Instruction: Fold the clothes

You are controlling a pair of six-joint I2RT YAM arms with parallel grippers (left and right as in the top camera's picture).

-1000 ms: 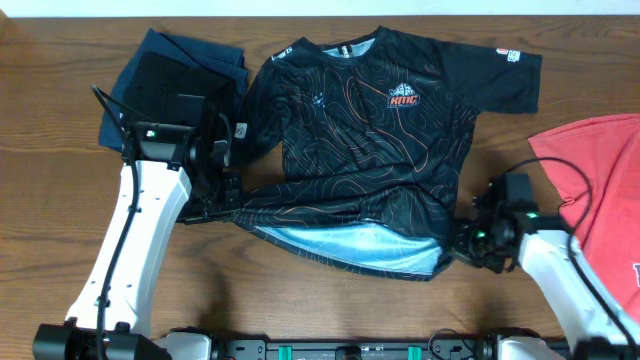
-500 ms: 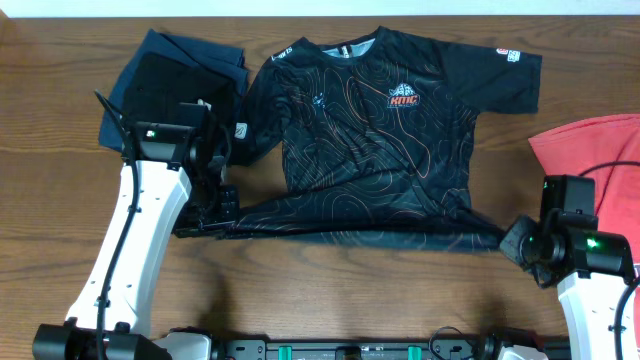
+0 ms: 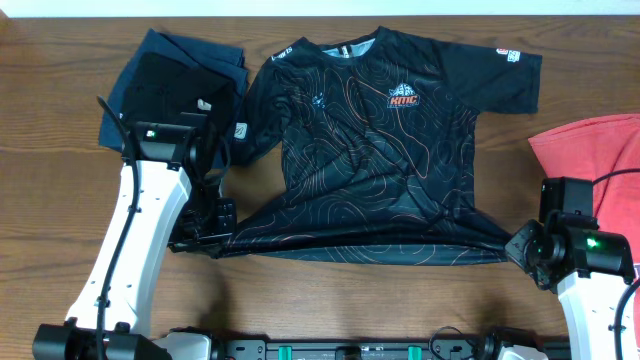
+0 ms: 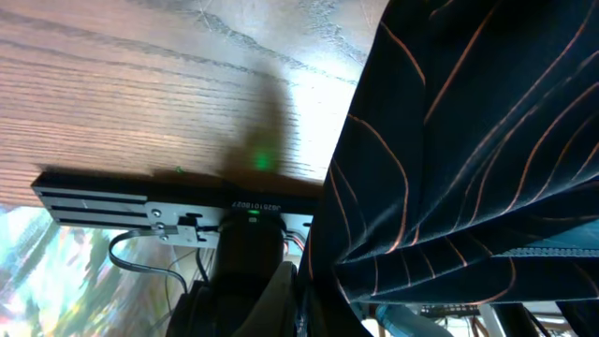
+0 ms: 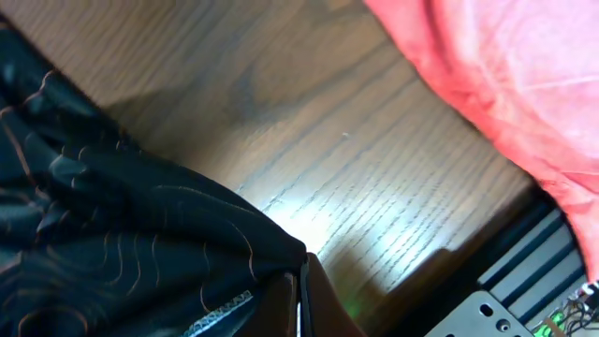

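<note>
Left pincer (image 3: 214,238) is clamped on one hem corner of the black jersey (image 3: 370,140); right pincer (image 3: 511,247) is closed on the opposite corner, cloth pinched between its fingers; the hem stretches between them near the front of the bench (image 3: 330,300); the collar lies at the far side; folded navy garments (image 3: 165,70) lie beside the jersey's sleeve; a red T-shirt (image 3: 600,165) lies well apart at the right edge.

smooth synthetic cloth jersey (image 3: 370,150); matt-grained wood table (image 3: 330,295); soft red cloth t-shirt (image 3: 600,160).
</note>
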